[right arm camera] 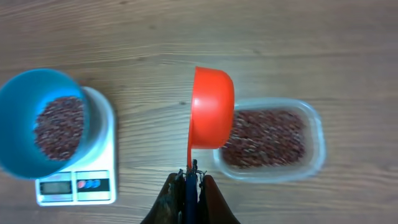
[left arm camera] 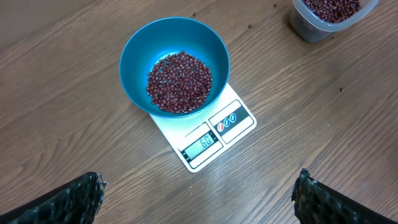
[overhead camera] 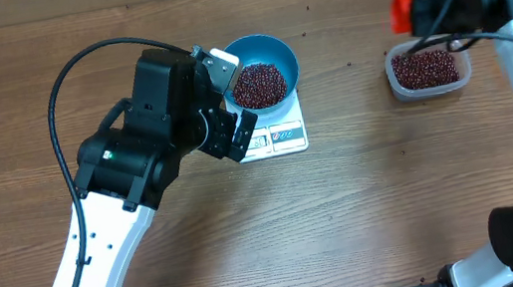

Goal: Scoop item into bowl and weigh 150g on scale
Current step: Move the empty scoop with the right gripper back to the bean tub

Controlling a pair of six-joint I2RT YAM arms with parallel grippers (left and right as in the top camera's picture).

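Closest to me, my right claw (right arm camera: 191, 177) is clamped on the blue handle of the red scoop (right arm camera: 211, 106), which hangs over one end of the clear container (right arm camera: 314, 146) of beans (right arm camera: 261, 137). Dipping here could catch that rim and tip it. Farther off, the part-filled blue bowl (right arm camera: 22, 93) sits on the scale (right arm camera: 102, 140); an overfull scoop might overshoot the target. My left claw (left arm camera: 199, 190) hovers near the scale, wide open and empty.
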